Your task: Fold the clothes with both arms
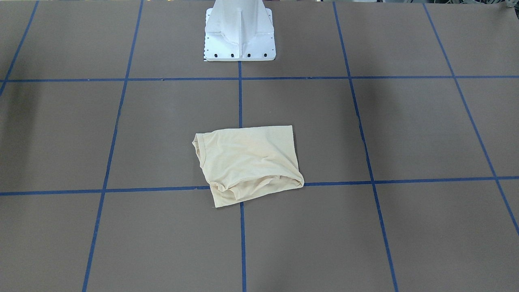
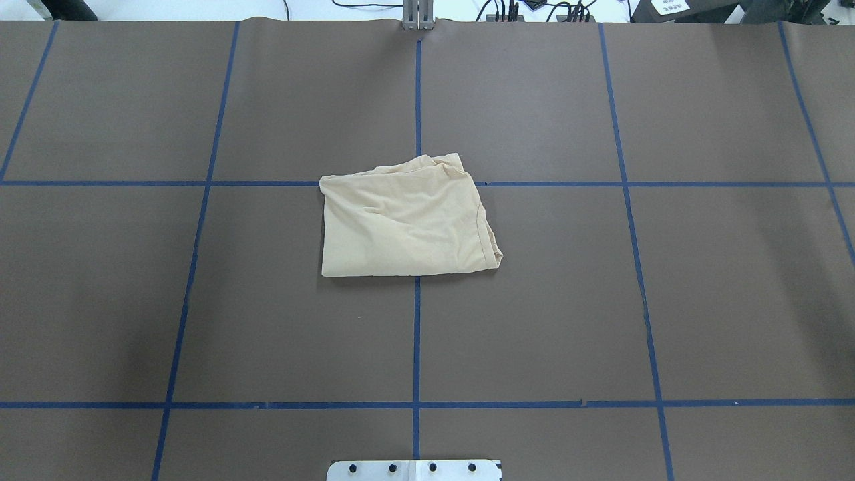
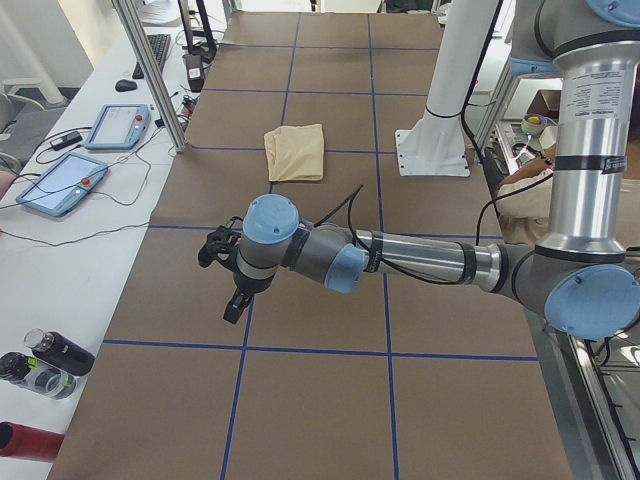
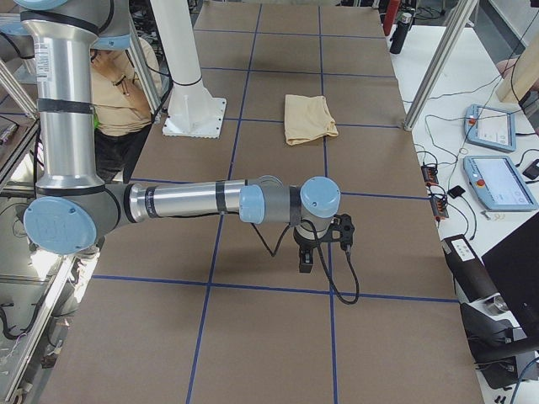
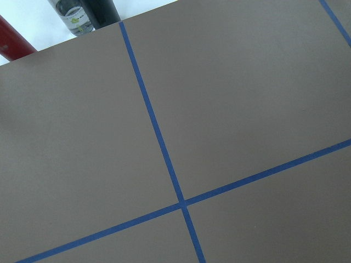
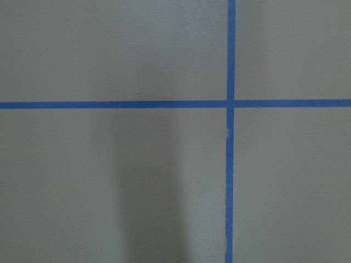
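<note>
Brown matte table cover [image 2: 200, 300], gridded by blue tape lines [image 2: 417, 334]. White side bench [image 3: 60, 260] runs along operators' edge. On it:
- two light-blue-framed tablet pendants with red buttons [image 3: 118, 125] [image 3: 60, 183], side by side, cables trailing
- black keyboard [image 3: 157, 52] and black mouse [image 3: 125, 85] farther along
- near end: black bottle [image 3: 60, 352], clear plastic bottle [image 3: 30, 375] just beside it, red bottle [image 3: 25, 440] near

Silver aluminium post [image 3: 150, 75] stands at table edge by pendants. Person in tan shirt [image 4: 118, 84] sits off opposite long side.

The T-shirt [image 1: 249, 162] is thin matt cloth, the table [image 1: 405, 129] matt.
</note>
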You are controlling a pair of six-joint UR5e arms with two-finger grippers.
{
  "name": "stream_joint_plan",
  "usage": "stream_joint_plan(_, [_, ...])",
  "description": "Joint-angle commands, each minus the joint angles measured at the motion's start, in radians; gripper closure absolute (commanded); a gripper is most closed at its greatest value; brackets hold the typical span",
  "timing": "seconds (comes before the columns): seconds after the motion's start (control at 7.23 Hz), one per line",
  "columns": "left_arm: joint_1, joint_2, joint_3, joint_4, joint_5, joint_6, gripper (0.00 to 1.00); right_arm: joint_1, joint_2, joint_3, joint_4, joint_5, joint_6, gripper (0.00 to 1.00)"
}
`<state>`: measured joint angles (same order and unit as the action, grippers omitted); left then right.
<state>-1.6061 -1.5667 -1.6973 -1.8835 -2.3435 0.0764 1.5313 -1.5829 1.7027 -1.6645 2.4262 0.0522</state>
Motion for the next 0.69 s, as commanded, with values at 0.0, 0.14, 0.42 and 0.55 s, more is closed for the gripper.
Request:
stream_joint_plan(0.0, [0.0,-0.001,-0.004,0.001,0.0,0.0,0.0,0.0,-0.003,0.002,0.0,-0.002,0.002,0.0])
stream_joint_plan(0.14, [0.0,-0.001,-0.011,0.003,0.0,0.0,0.0,0.001,-0.003,-0.001,0.0,-0.004,0.002,0.0])
stream_joint_plan(0.42, [0.0,0.0,-0.036,0.006,0.001,-0.003,0.0,0.001,-0.003,0.003,0.0,-0.006,0.002,0.0])
stream_joint_plan(0.55, [0.0,-0.001,-0.048,0.006,0.006,-0.001,0.0,0.0,-0.002,0.003,0.0,-0.006,0.002,0.0])
